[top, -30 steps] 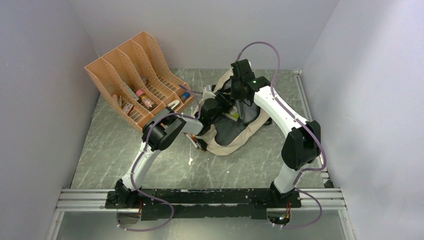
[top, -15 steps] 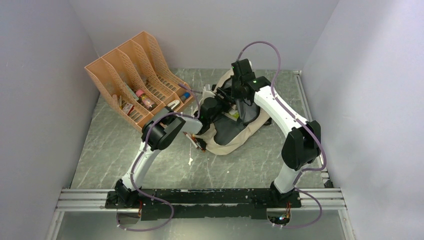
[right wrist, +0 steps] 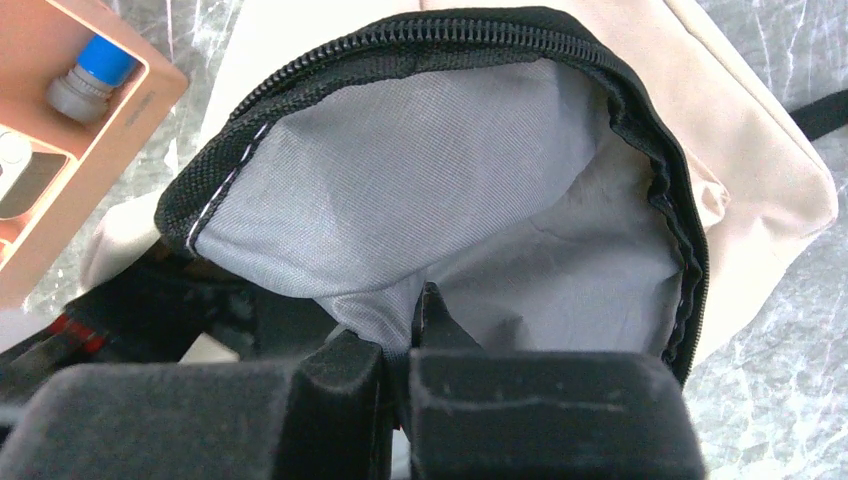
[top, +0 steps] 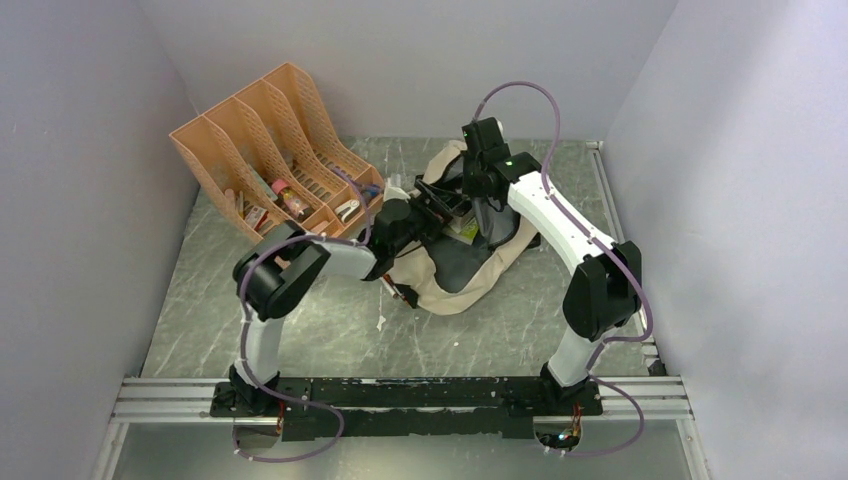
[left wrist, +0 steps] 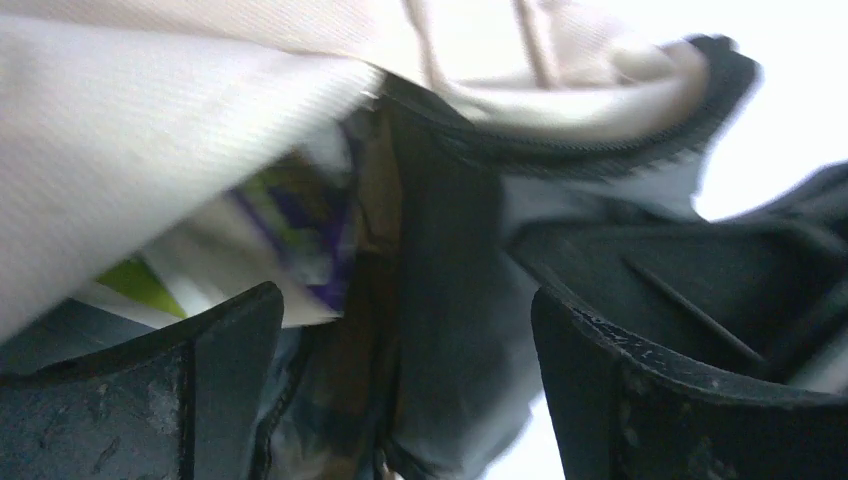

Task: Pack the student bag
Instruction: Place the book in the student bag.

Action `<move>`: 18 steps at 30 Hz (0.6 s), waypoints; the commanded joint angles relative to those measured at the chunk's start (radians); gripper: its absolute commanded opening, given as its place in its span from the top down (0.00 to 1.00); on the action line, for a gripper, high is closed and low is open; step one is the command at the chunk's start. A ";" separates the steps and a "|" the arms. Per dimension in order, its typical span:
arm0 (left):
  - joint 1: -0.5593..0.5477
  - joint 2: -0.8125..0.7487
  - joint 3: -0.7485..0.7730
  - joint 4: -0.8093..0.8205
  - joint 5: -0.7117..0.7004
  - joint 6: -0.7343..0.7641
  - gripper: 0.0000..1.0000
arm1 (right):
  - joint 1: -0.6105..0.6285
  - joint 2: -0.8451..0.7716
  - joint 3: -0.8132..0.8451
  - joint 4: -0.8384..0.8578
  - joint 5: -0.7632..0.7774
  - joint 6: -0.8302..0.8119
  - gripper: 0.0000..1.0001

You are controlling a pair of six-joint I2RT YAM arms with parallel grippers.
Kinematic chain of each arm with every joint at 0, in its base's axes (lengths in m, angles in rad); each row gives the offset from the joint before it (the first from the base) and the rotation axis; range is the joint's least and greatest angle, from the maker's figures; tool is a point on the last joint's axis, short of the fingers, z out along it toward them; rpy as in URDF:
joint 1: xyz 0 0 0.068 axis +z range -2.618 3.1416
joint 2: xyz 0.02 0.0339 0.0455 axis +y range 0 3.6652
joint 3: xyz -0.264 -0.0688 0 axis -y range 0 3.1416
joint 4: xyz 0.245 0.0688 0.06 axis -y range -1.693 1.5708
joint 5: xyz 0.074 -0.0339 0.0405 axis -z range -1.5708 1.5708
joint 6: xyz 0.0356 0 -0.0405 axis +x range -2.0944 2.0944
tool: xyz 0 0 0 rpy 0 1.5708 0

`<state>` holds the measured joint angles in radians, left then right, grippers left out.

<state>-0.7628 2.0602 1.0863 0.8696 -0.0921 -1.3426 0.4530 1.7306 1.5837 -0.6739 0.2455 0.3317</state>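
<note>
You have the soft beige fabric backpack [top: 452, 297] lying slumped on the grey marbled surface [top: 560, 320] near the back, with its black zipper undone, its mouth gaping wide and its grey lining showing.

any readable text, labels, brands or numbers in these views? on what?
No text is readable in any view.
Packet inside the student bag: purple and green print, too blurred to read.
Pink-capped bottle in the orange organizer: label too small to read.
</note>
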 commanded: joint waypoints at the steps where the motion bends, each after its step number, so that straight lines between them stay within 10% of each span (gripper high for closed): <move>1: 0.017 -0.163 -0.113 0.038 0.026 0.021 0.02 | -0.015 -0.014 0.023 0.041 0.055 -0.002 1.00; 18: 0.032 -0.603 -0.311 -0.425 -0.092 0.456 0.03 | -0.017 -0.020 -0.015 0.068 0.041 -0.036 1.00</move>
<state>-0.7410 1.5085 0.7891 0.6064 -0.1131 -1.0519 0.4488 1.7325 1.5799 -0.6643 0.2436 0.3138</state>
